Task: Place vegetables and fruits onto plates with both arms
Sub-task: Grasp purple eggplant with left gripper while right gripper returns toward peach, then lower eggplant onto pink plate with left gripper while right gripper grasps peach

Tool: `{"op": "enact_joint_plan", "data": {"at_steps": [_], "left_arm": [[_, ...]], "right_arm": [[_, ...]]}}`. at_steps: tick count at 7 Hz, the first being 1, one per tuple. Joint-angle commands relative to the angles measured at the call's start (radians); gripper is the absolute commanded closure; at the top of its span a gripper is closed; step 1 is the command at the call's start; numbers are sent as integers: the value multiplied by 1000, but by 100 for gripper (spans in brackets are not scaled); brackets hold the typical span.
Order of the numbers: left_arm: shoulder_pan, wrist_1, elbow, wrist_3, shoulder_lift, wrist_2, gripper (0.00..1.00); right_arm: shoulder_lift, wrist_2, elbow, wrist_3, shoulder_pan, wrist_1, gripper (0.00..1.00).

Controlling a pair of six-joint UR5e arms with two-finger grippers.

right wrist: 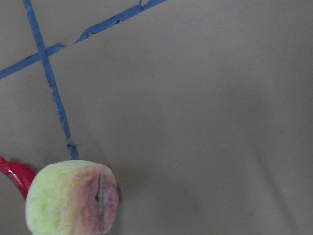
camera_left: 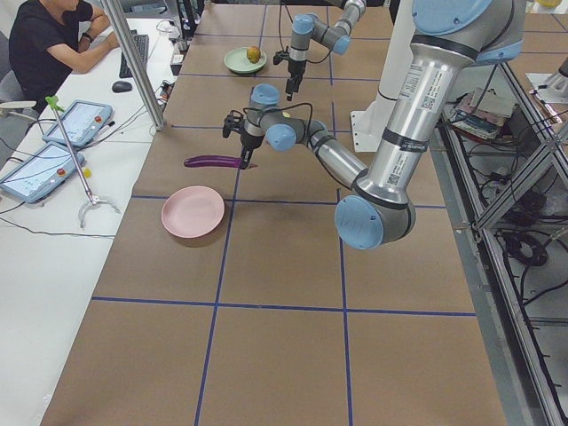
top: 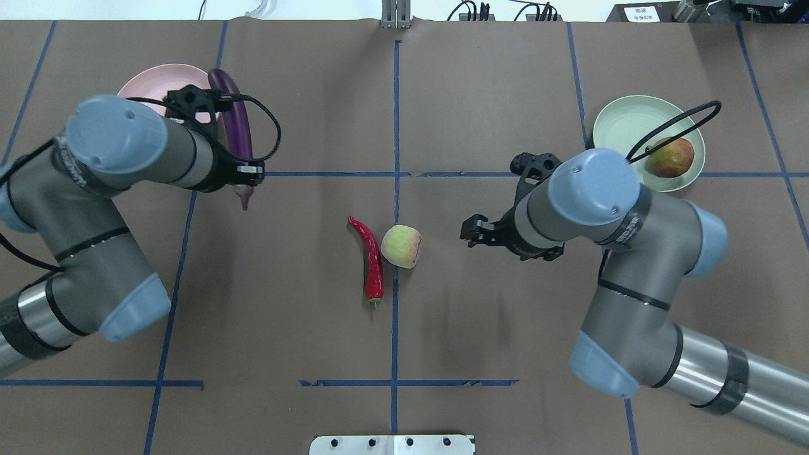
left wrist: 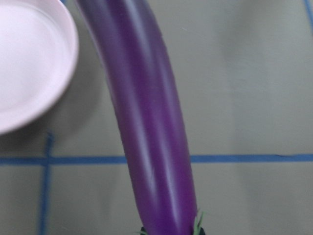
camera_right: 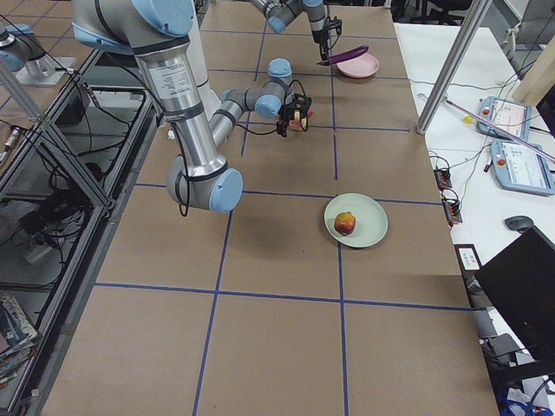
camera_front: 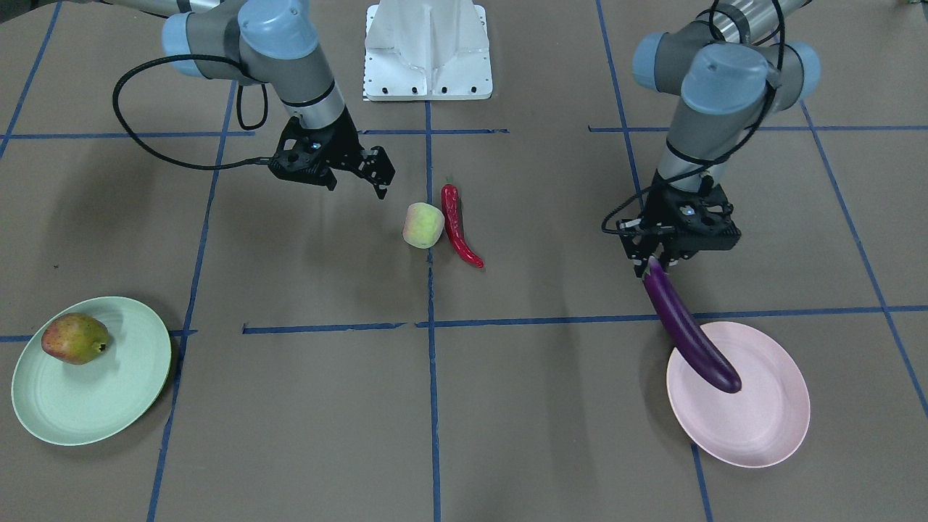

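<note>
My left gripper [camera_front: 650, 262] is shut on the stem end of the purple eggplant [camera_front: 689, 330]. It holds the eggplant tilted in the air, with the free end over the near rim of the pale pink plate [camera_front: 747, 413]. The left wrist view shows the eggplant [left wrist: 146, 122] beside that plate [left wrist: 29, 58]. My right gripper [camera_front: 378, 174] is open and empty, a short way from the pale green fruit [camera_front: 423, 225], which also shows in the right wrist view [right wrist: 73, 198]. The red chili pepper [camera_front: 457, 225] lies against the fruit. The mango-like fruit [camera_front: 75, 338] sits on the pale green plate [camera_front: 94, 399].
The white base block [camera_front: 428, 51] stands at the robot's side of the table. Blue tape lines cross the brown table cover. An operator sits at a side desk with tablets [camera_left: 75, 124] beyond the table edge.
</note>
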Motion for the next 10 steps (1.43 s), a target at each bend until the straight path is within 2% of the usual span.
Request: {"op": "enact_joint_plan", "data": {"at_steps": [1,3,5,6,8,9,10], "left_arm": [[-36,-7,61,75,3,-1,98],[-33,-7,76,75,-5,-1,98],[-35,-7,89,75,-9,-1,98],[-42,-7,96,77,-8,-1,98],[-79,-72,212,172,-37,0,98],[-79,-184,318,174,-46,0,95],[-79,-244,369,174,-46,0,74]], "right_arm": [[102,-14,-112,102,-20,0,0],[180,-23,-181,104,-26,0,0],[199,-48,-222,103,-26,4,0],[250,-58,-286,103,-26,4,0],[277,-80,-350,101,-26,9,0],[280,-82,-348,103,-26,6,35],[282,-79,-338,98,-23,3,99]]}}
